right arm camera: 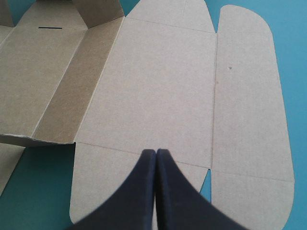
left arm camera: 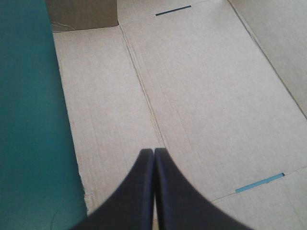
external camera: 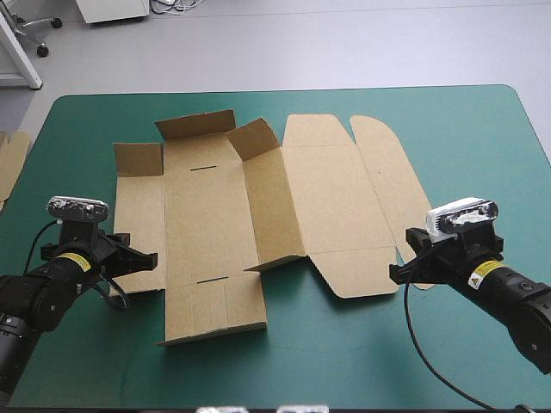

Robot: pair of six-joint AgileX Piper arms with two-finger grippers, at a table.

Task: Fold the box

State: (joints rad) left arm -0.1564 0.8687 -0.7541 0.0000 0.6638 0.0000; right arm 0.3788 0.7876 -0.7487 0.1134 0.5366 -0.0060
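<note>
- Brown box (external camera: 258,206) is laid open on teal-green cover (external camera: 430,361), far end partly raised.
- Fingers of left gripper (left arm camera: 153,152) are pressed together above the box.
- Fingers of right gripper (right arm camera: 156,152) are pressed together above it too.

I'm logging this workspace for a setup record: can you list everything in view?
box: one, brown, spread mostly flat at the table's middle, a few flaps raised.
spare board: one edge, brown, at the table's left edge.
table: one, teal-green cover, under everything.
left gripper: one, black, shut, over the box's left panel.
right gripper: one, black, shut, over the box's near right part.
</note>
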